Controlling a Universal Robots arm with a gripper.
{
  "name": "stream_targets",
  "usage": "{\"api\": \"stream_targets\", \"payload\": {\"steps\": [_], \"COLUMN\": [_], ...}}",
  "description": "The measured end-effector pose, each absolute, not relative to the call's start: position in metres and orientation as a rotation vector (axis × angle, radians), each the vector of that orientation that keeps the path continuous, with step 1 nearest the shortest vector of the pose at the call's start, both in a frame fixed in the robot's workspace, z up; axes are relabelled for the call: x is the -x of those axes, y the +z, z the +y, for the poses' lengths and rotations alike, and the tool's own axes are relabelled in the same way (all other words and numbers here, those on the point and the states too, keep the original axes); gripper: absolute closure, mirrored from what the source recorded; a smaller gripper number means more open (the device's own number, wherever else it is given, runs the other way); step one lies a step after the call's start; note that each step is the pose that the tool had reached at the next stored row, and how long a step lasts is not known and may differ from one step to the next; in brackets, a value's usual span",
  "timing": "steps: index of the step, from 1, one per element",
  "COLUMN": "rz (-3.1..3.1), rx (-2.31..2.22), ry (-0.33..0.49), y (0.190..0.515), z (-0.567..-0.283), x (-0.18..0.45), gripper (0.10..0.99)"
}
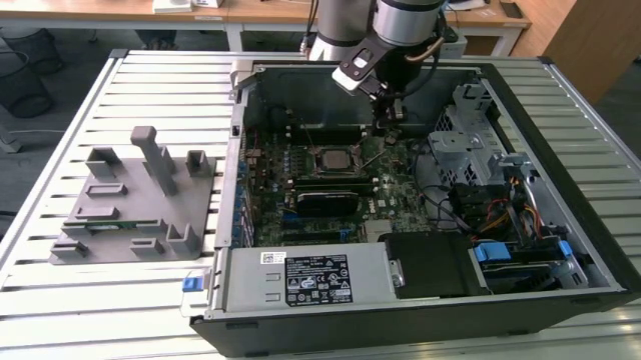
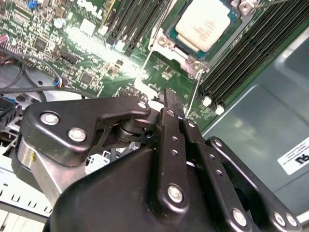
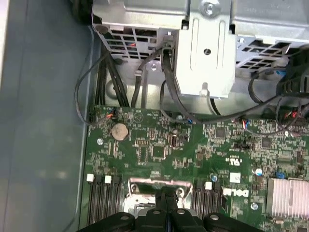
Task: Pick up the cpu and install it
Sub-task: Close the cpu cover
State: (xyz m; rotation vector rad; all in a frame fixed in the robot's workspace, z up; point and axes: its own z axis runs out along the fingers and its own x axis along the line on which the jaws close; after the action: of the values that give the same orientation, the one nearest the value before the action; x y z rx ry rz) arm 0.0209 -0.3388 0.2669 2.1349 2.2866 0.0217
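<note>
your gripper (image 2: 169, 99) sat closest, fingers (image 2: 166, 128) pressed together on nothing, beside the socket frame (image 2: 190, 63). the cpu (image 2: 203, 24) lay flat inside it, silvery top up, square, edges parallel to the memory slots (image 2: 241, 53).

Open PC case (image 1: 401, 334), grey fixture (image 1: 130, 206) beside

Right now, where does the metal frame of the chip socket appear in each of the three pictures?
Exterior view: the metal frame sits near the board's middle, close to the gripper.
Second wrist view: the frame surrounds the silvery cpu, beyond the gripper.
First wrist view: one edge of the frame shows just past the shut gripper.
Shared landmark: black memory slots beside it.
</note>
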Motion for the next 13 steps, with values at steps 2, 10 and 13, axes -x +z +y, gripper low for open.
{"api": "stream_targets", "payload": {"steps": [2,10,13], "rz": [2.287,2.289,2.289], "rx": [-2.134,-2.132,-2.132], "ry": [0.021,0.022,0.021], "y": [0.267,0.266,0.265], "z": [-0.339,-0.338,-0.337], "x": [-0.023,-0.035,-0.037], "gripper": [0.98,0.98,0.98]}}
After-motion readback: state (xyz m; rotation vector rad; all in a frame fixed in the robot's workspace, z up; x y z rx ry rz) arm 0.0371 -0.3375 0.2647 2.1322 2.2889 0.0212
